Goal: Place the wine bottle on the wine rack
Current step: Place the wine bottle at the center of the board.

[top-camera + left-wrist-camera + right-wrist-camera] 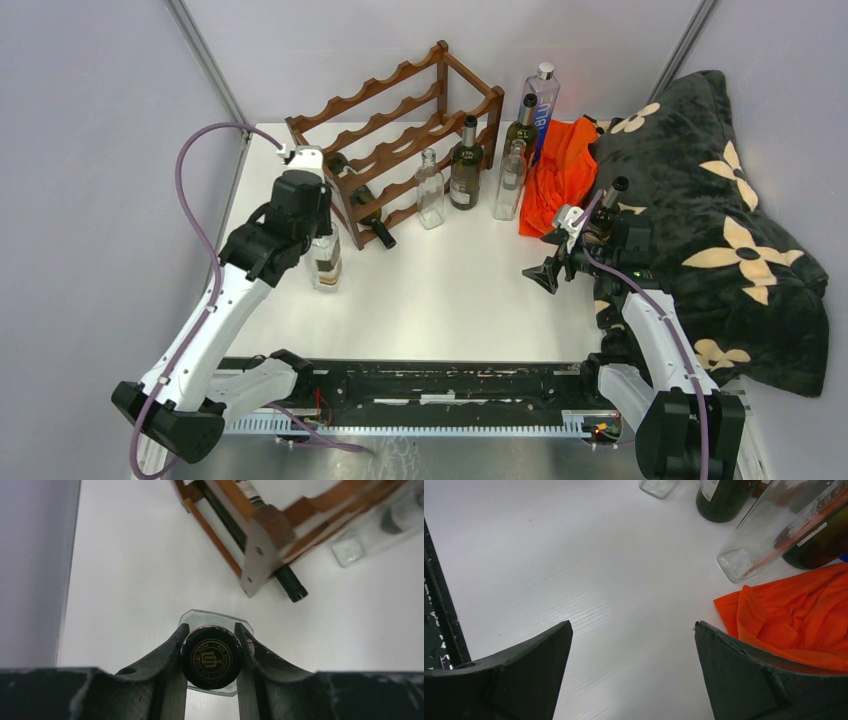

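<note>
Wine bottle (211, 661) within left hand (211, 626)

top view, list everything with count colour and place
wine rack: one, reddish-brown, back left
dark bottles: two, lying in the rack's lower tiers
held bottle: one, clear, black cap, upright before the rack
standing bottles: six, three clear, three dark, before the rack's right half and right of it
orange cloth: one, beside those bottles
blanket: one, black with cream flowers, right side
table: one, white
left gripper: black, shut on held bottle
right gripper: black, open, near the cloth
</note>
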You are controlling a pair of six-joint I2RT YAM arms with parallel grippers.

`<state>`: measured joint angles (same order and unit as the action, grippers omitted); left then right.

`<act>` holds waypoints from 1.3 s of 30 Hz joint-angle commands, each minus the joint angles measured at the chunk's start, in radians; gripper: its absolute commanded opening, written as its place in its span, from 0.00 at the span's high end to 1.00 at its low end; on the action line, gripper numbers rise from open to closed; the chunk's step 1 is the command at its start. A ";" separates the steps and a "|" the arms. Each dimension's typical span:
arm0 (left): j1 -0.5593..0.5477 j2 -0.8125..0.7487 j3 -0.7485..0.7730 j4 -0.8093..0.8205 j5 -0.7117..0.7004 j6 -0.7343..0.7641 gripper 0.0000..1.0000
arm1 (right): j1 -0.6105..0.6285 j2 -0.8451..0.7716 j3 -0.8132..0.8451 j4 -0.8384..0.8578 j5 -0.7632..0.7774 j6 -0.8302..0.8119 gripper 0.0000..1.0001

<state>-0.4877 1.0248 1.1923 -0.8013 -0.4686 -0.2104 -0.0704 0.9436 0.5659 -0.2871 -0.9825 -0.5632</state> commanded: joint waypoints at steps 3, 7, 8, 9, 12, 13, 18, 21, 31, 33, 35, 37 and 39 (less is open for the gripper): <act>0.182 -0.034 -0.052 0.297 0.017 -0.012 0.98 | -0.005 -0.008 0.008 0.012 0.001 -0.018 0.02; 0.289 -0.020 -0.094 0.369 0.087 -0.052 0.98 | -0.005 -0.009 0.009 0.011 -0.001 -0.020 0.02; 0.305 -0.021 -0.105 0.381 0.093 -0.056 0.98 | -0.005 -0.010 0.008 0.010 -0.001 -0.022 0.02; 0.320 -0.022 -0.117 0.393 0.095 -0.059 0.98 | -0.005 -0.011 0.008 0.009 -0.002 -0.022 0.02; 0.341 -0.032 -0.138 0.393 0.094 -0.061 0.97 | -0.005 -0.015 0.008 0.009 -0.002 -0.024 0.02; 0.342 -0.038 -0.145 0.389 0.088 -0.061 0.90 | -0.005 -0.016 0.009 0.008 -0.002 -0.024 0.02; 0.342 -0.100 -0.188 0.372 0.089 -0.069 0.53 | -0.005 -0.012 0.009 0.008 0.000 -0.024 0.02; 0.342 -0.131 -0.203 0.347 0.100 -0.082 0.33 | -0.005 -0.010 0.010 0.008 0.003 -0.024 0.02; 0.342 -0.229 -0.086 0.209 0.126 -0.125 0.15 | -0.005 -0.009 0.011 0.003 0.009 -0.031 0.02; 0.342 -0.268 -0.074 0.207 0.183 -0.141 0.12 | -0.005 -0.009 0.009 0.002 0.010 -0.035 0.02; 0.342 -0.298 -0.071 0.217 0.258 -0.150 0.12 | -0.005 -0.011 0.009 -0.001 0.010 -0.038 0.02; 0.342 -0.321 -0.072 0.233 0.340 -0.164 0.12 | -0.005 -0.011 0.009 0.000 0.011 -0.040 0.02; 0.342 -0.332 -0.075 0.255 0.439 -0.182 0.09 | -0.005 -0.011 0.008 0.000 0.011 -0.042 0.02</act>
<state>-0.1497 0.7258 1.0843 -0.5953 -0.2394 -0.3183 -0.0704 0.9436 0.5659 -0.3023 -0.9676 -0.5846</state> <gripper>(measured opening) 0.891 0.982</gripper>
